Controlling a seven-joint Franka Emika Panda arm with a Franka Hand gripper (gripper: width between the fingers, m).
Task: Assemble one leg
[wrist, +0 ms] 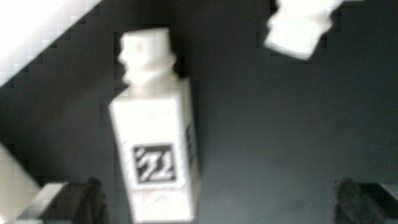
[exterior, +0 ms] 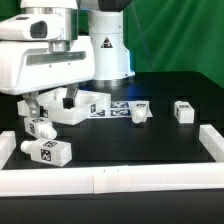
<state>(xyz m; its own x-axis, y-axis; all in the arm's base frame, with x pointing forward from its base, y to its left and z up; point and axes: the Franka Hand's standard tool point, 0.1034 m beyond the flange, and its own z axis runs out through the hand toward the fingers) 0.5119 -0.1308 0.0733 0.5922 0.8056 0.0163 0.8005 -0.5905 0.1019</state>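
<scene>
Four legs lie on the black table. At the lower left of the exterior view, the corner leg rests near the white wall that borders the table. Just above it in the frame lies the target leg, directly beneath the gripper. The wrist view shows the fingers spread apart and holding nothing. The target leg runs lengthwise between them, much nearer one finger than the other, with its stepped end pointing to the top of that view.

Just behind the gripper's fingers sits the square tabletop, then to its right the middle leg and the far leg.

The step in hand is judged to be grasping the target leg. To do it well:
- Shift sideways until the leg's body is centred between the fingers.
- Descend with the jaws apart.
- Close across the flat block, not the stepped end.

An off-centre close would likely push or twist the leg and spoil its alignment for fitting to the tabletop.
</scene>
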